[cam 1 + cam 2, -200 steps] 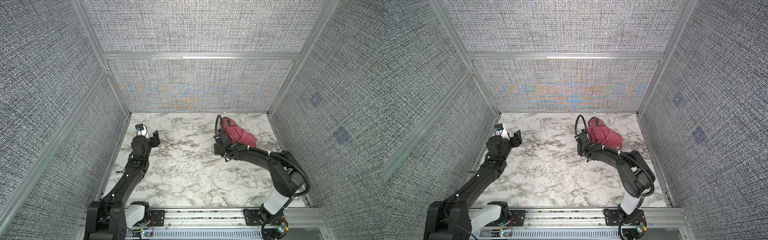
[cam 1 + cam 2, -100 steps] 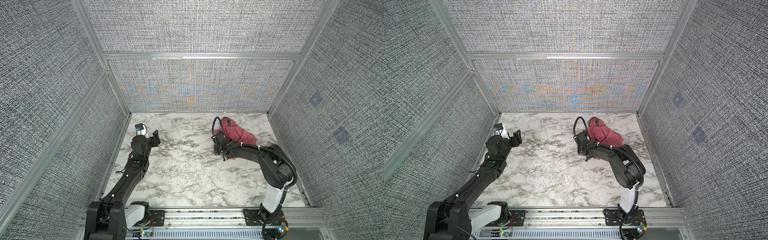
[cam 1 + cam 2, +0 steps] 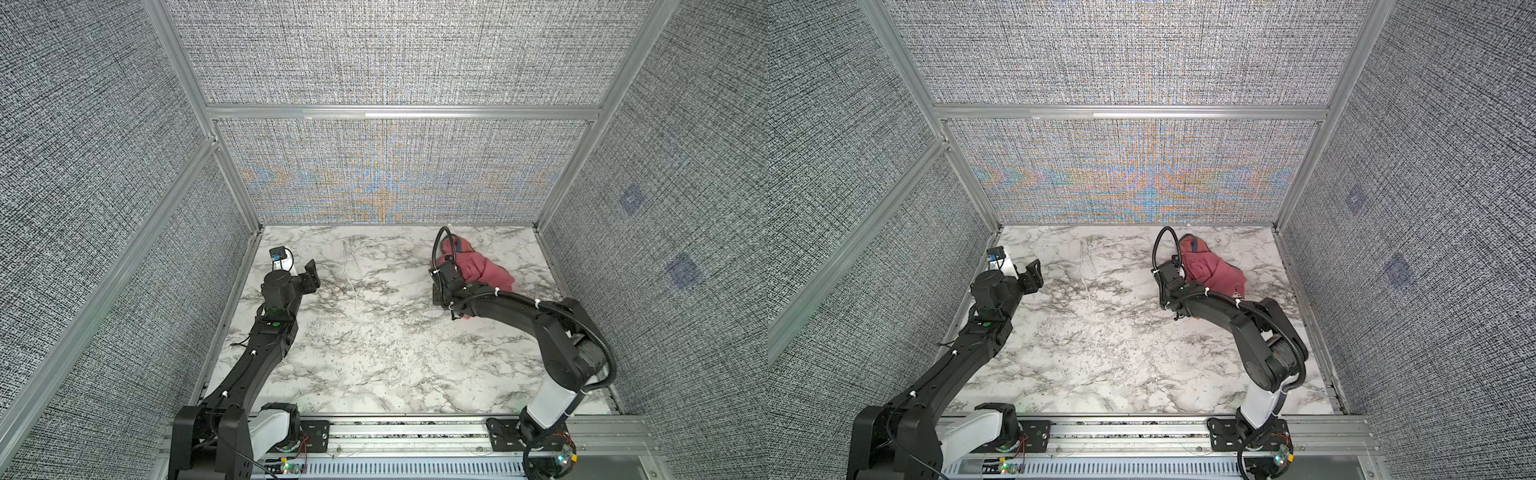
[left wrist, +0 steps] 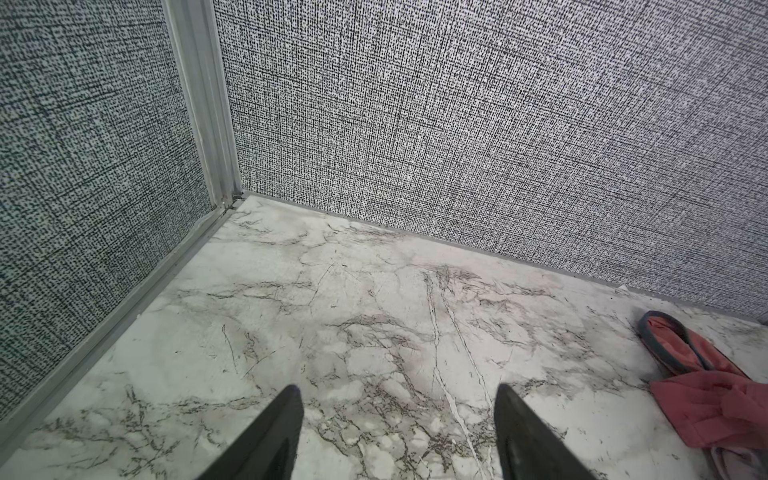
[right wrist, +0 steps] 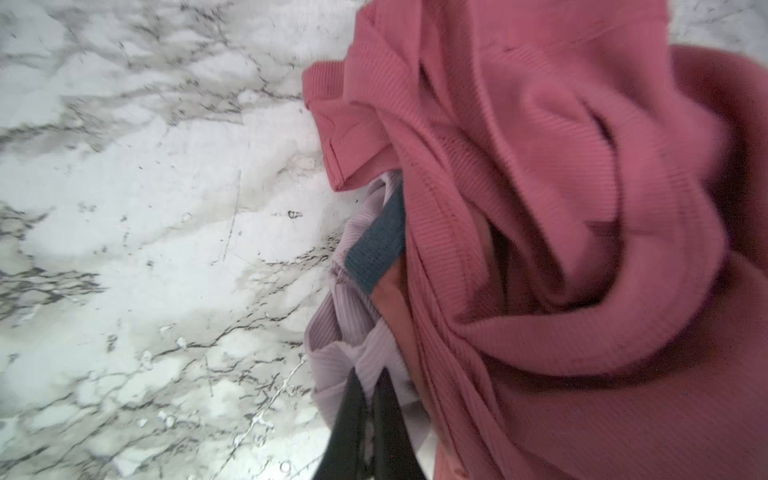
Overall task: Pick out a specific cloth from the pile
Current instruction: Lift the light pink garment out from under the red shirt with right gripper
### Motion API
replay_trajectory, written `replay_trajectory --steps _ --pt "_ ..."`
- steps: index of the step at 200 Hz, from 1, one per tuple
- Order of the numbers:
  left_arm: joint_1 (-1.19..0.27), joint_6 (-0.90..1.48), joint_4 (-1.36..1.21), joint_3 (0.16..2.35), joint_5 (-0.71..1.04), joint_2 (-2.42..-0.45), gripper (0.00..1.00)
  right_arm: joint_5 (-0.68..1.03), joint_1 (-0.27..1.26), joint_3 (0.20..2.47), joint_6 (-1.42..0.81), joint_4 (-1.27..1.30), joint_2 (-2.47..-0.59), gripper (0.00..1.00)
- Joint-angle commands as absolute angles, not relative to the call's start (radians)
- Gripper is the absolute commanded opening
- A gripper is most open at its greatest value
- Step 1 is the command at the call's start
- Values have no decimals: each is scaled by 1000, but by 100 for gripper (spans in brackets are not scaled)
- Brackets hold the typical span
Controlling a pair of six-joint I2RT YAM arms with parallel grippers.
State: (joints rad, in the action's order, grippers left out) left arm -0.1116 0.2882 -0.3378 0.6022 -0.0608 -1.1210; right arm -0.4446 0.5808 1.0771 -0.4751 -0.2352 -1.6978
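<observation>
The pile [image 3: 482,266] lies at the back right of the marble table in both top views. In the right wrist view the coral-red garment [image 5: 561,208] with grey-blue trim [image 5: 376,249] lies over the pale pink cloth [image 5: 345,332], which sticks out at the pile's edge. My right gripper [image 5: 369,374] is shut on a fold of that cloth. In the top views the right arm's wrist [image 3: 1173,278] hides these fingers. My left gripper [image 4: 399,388] hangs open and empty above bare marble at the left [image 3: 309,274], far from the pile [image 4: 706,399].
Woven grey walls with aluminium posts [image 3: 249,208] close the table on three sides. The pile sits near the back wall and the right wall [image 3: 552,270]. A rail [image 3: 395,428] at the front edge carries both arm bases.
The right gripper's jaws have closed on the pale pink cloth at the pile's edge. The right arm's elbow has shifted. The left arm has stayed where it was.
</observation>
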Motion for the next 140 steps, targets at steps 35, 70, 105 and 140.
replay_trajectory --steps 35,70,105,140 --pt "-111 289 -333 611 -71 -1115 75 -468 554 1096 -436 -264 -1493 0" --pt "-110 293 -329 612 -65 -1115 75 -468 504 1129 -375 -275 -1396 0" --pt "-111 287 -316 627 -65 -1114 75 -405 408 1169 -351 -308 -1327 0" --pt "-111 284 -311 633 -71 -1112 75 -353 362 1226 -308 -331 -1282 0"
